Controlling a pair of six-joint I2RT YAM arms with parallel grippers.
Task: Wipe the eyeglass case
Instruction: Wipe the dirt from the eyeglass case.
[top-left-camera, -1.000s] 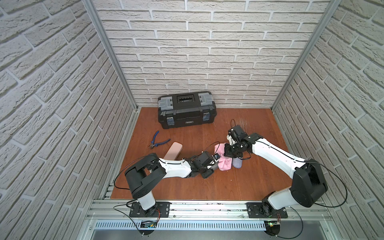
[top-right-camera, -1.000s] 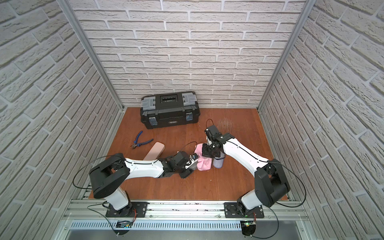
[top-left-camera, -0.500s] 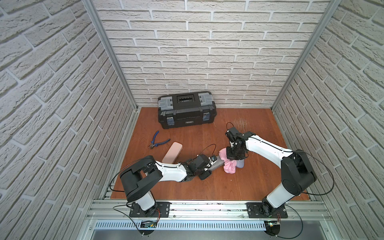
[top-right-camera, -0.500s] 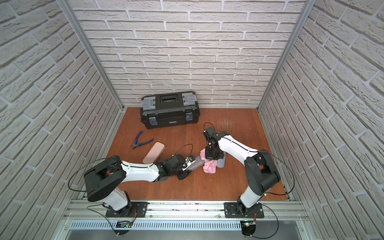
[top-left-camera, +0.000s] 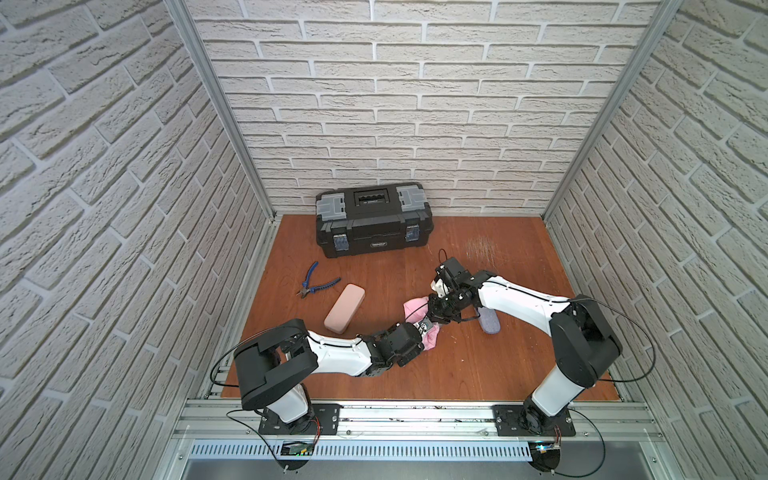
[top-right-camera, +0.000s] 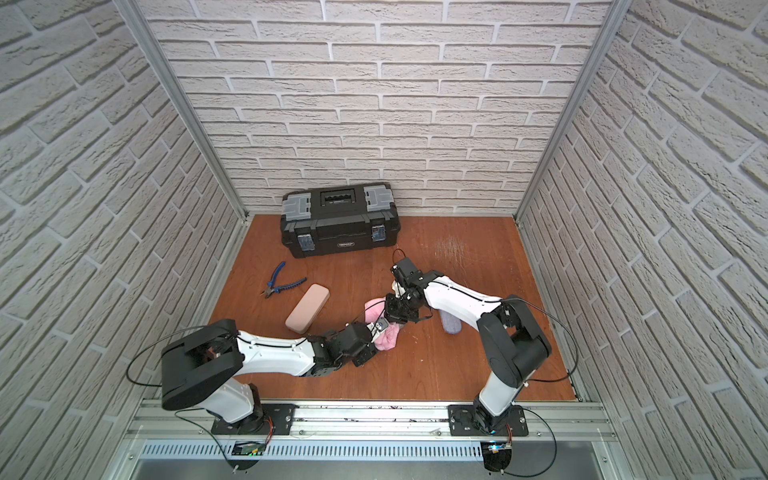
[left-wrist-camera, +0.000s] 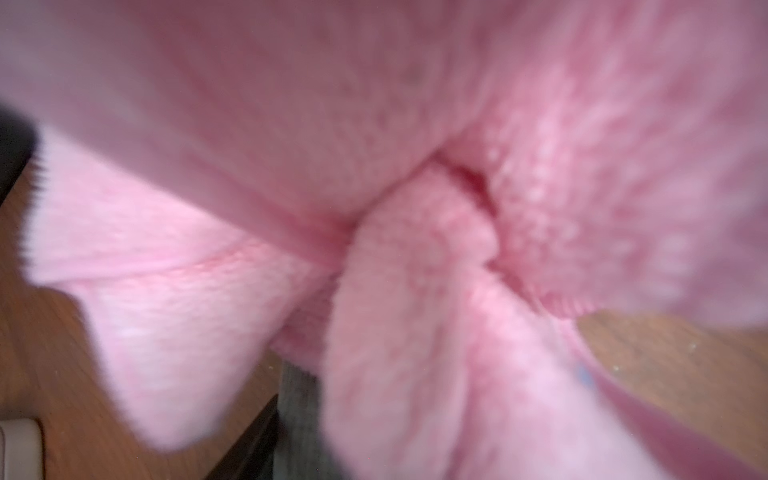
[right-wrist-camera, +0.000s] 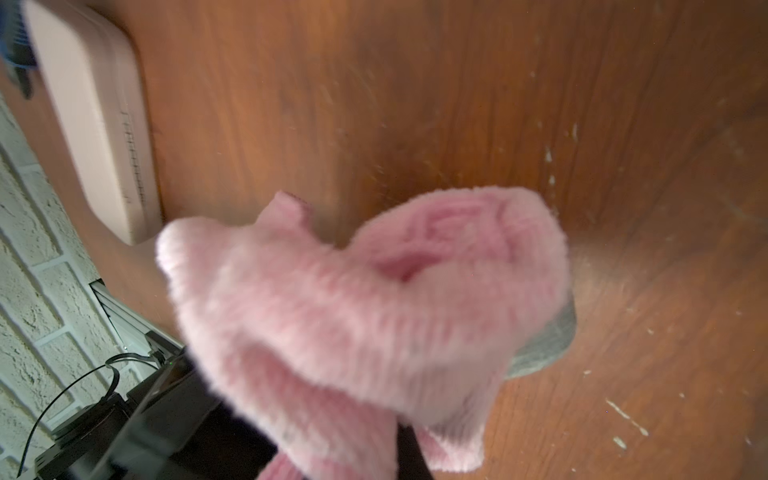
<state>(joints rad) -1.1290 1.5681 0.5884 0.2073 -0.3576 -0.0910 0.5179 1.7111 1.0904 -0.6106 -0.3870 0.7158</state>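
Wooden table (top-left-camera: 478, 374) — toolbox (top-left-camera: 374, 220), pliers (top-left-camera: 318, 284), beige case (top-left-camera: 344, 308), grey case (top-left-camera: 490, 323).

The grey felt eyeglass case (top-left-camera: 489, 326) (right-wrist-camera: 548, 345) lies flat on the desk, right of centre. Only its rounded end shows. The fluffy pink cloth (top-left-camera: 432, 340) (right-wrist-camera: 353, 311) is bunched to the left of it.

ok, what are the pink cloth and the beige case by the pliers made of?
The pink cloth looks like fleece or microfibre, matte: fuzzy pile, limp folds. The beige case looks like a hard shell, plastic or leatherette-covered, smooth satin: rounded edges, a ticked seam line along its side in the right wrist view.
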